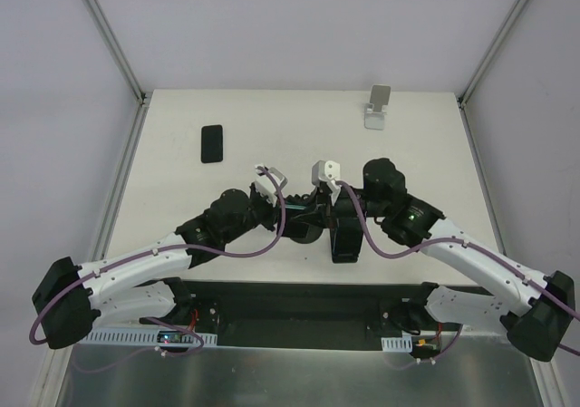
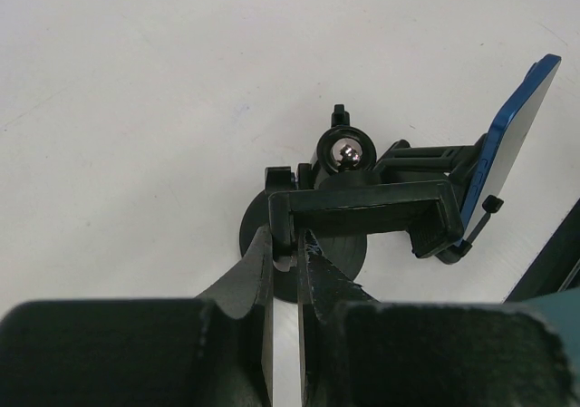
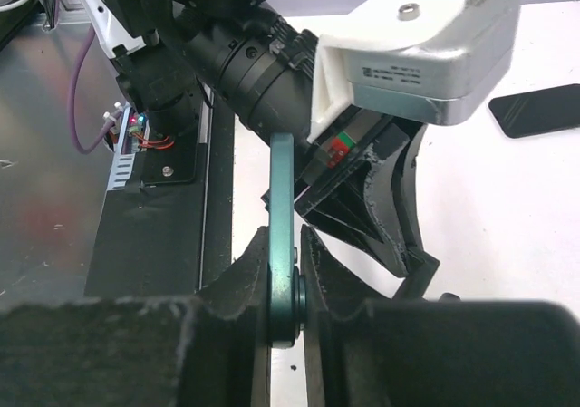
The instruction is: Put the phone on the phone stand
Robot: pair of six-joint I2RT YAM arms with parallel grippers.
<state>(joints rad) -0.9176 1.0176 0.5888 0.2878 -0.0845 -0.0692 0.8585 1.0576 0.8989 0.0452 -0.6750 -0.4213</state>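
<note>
The black phone lies flat on the white table at the back left, and shows at the right edge of the right wrist view. A silver phone stand stands upright at the back right. Both grippers are far from these, meeting near the table's front middle. My left gripper is shut on the side arm of a black clamp mount with a round base and a ball joint. My right gripper is shut on a teal-edged phone, seen edge-on.
A blue-rimmed plate stands tilted just right of the clamp mount. The left arm's grey wrist camera hangs close in front of the right gripper. Frame posts flank the table's back corners. A metal plate runs along the near edge.
</note>
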